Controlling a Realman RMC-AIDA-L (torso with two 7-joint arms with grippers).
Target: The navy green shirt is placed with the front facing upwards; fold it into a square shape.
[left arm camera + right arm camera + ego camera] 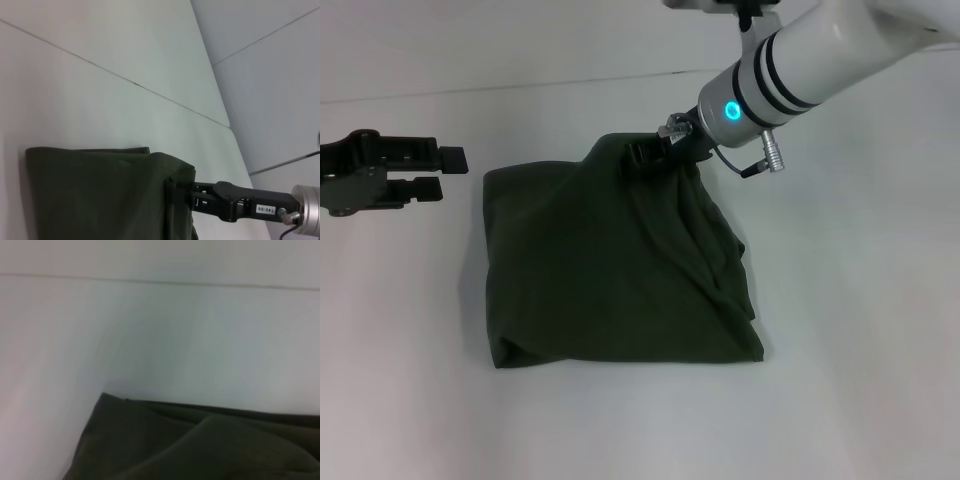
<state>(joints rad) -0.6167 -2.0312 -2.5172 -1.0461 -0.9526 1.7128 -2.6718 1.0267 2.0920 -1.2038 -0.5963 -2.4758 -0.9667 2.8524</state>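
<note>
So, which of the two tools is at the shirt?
The right tool, at the shirt's far edge, has yet to close on the raised cloth. The left tool hovers apart above the table, touching nothing.

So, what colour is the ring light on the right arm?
The ring light glows cyan-blue, on the right arm near its gripper; it shows best in the head view.

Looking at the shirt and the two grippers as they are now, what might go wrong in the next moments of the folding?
1. The right gripper has yet to close on the navy green shirt at its far edge, with the cloth tented up; if it slips out, the fold may fall crooked.
2. The near right side lies in loose, uneven folds, so the result may not be square.
3. The left gripper hovers off the cloth above the table, so nothing pins the shirt; a pull may drag the whole bundle.
</note>
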